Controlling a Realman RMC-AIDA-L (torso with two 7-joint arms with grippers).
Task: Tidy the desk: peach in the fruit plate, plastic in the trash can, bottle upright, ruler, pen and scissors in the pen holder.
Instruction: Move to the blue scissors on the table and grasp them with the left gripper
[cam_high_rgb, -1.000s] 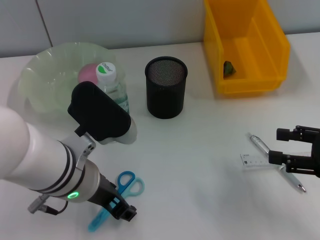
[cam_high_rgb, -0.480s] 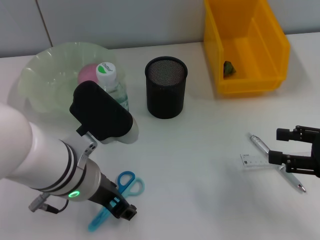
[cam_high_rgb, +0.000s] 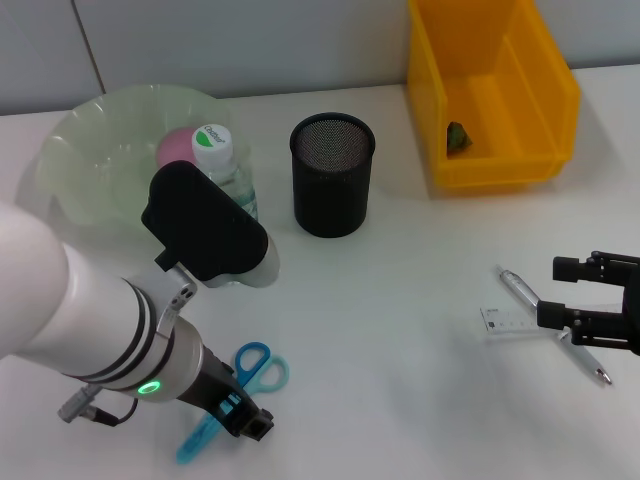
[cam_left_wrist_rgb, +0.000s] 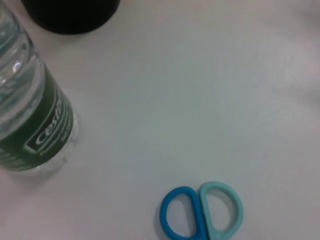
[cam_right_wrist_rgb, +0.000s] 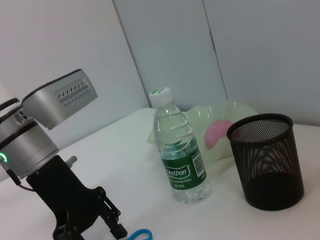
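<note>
Hovering over one scissors (cam_high_rgb: 232, 392), left tool (cam_high_rgb: 246, 421) released, right tool (cam_high_rgb: 588, 304) released, one bottle (cam_high_rgb: 226, 184) upright.

Bright, even light falls from overhead. Shadows on the white worktop (cam_high_rgb: 420, 300) are soft and faint. The left wrist view is blurred, perhaps from closeness; the bottle (cam_left_wrist_rgb: 27, 115) label reads poorly there.
</note>
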